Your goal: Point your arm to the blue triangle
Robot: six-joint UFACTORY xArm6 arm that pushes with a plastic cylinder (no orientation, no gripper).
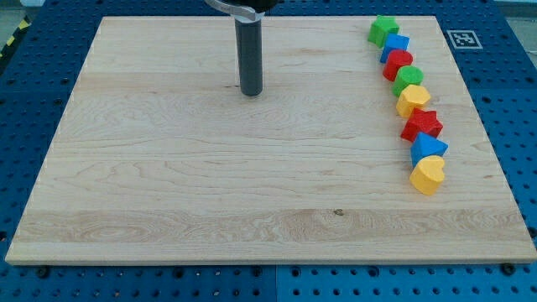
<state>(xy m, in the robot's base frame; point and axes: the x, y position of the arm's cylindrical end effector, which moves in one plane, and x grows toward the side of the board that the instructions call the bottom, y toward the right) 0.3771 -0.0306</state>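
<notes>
My tip [251, 92] is resting on the wooden board [210, 193] in the upper middle of the frame, with the dark rod rising straight up out of the top edge. I carry no claw, only this rod, so I have no jaw state to report.

The board is lying pale and grained, filling most of the frame, with a small dark knot showing low and right of centre. It is sitting on a blue perforated table [503, 168], visible along every edge. A black-and-white marker tag [463, 39] is sitting on the table just off the board's upper right corner. A strip of yellow-and-black tape [12, 39] is showing at the far upper left.

All blocks are lining up in a touching column down the right side, well apart from my tip: green star [383, 29], blue block [396, 44], red block [398, 63], green block [409, 78], yellow block [413, 100], red star [421, 124], blue triangle [429, 147], yellow heart [427, 174]. The blue triangle is sitting second from the bottom, between the red star and the yellow heart.
</notes>
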